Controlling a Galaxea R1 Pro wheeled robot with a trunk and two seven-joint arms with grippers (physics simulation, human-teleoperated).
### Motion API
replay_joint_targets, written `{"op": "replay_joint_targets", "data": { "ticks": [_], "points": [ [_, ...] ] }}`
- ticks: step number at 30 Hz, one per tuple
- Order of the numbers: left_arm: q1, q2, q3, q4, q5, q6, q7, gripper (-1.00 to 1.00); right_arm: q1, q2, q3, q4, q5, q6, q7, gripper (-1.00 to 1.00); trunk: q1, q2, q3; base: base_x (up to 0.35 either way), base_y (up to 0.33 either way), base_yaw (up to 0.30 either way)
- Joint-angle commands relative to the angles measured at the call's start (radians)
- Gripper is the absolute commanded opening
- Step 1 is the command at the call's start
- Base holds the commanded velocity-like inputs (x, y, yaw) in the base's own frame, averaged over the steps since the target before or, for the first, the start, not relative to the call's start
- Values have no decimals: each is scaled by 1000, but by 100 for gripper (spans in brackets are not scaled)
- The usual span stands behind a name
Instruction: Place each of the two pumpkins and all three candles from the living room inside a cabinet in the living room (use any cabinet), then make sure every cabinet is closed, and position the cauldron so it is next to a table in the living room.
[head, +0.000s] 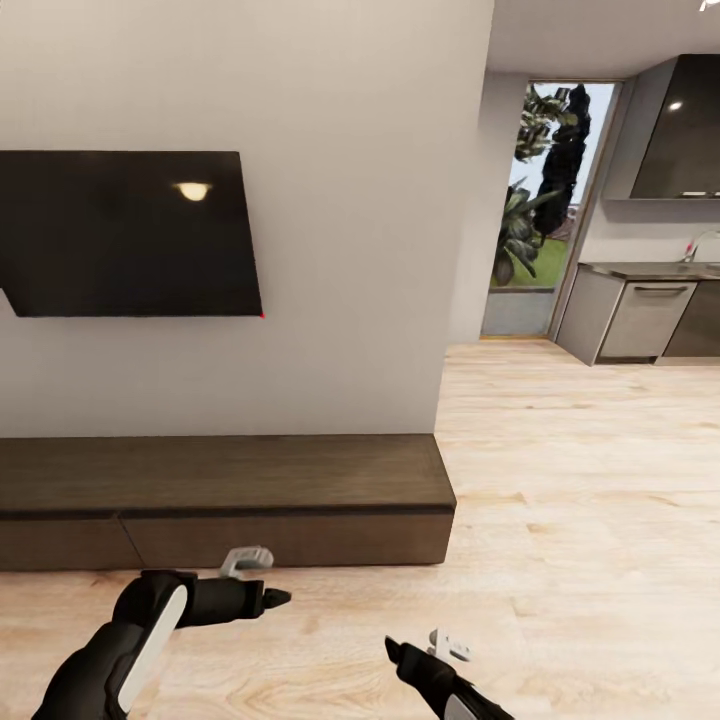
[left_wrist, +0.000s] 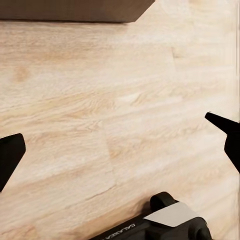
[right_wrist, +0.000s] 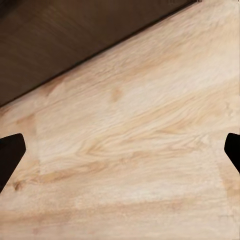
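Observation:
The cabinet (head: 225, 490) is a long, low dark-brown unit against the wall, and its drawer fronts sit flush and closed. My left gripper (head: 272, 598) hovers over the floor just in front of it, with its black fingers (left_wrist: 11, 152) spread wide and nothing between them. My right gripper (head: 397, 652) hangs lower and to the right, also open and empty, with its fingers (right_wrist: 10, 152) wide apart. A corner of the cabinet (left_wrist: 75, 9) shows in the left wrist view, and the cabinet front (right_wrist: 60, 45) in the right wrist view. The pumpkins, candles and cauldron are out of view.
A black TV (head: 130, 235) hangs on the wall above the cabinet. Light wood floor (head: 580, 480) stretches right toward a kitchen with grey cupboards (head: 645, 320) and a glass door (head: 540, 220). Part of my right arm (left_wrist: 170, 220) appears in the left wrist view.

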Motion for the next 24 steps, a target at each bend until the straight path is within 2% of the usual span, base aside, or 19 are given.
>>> {"op": "replay_joint_targets", "data": {
  "ticks": [1,6,12,14,18,24],
  "points": [
    [-1,0,0,-3,0,5,-4,100,-1,0,8,0,-19,-9,5,100,0,-1,-1,0,0,0],
    [-1,1,2,-8,3,6,-7,100,-1,0,9,-2,-35,-35,7,100,0,-1,-1,0,0,0],
    [-1,0,8,-11,8,7,-8,100,-1,-1,8,-4,-47,-42,13,100,23,-43,-20,0,0,0],
    [-1,2,10,-13,22,7,-8,100,-1,-1,11,-4,-65,-45,12,100,31,-57,-26,0,0,0],
    [-1,4,10,-13,55,7,-8,100,-1,0,13,-4,-75,-47,9,100,46,-85,-39,0,0,0],
    [-1,5,10,-13,65,7,-8,100,-1,-2,4,-4,-96,-53,9,100,69,-127,-57,0,0,0]
  ]
}}
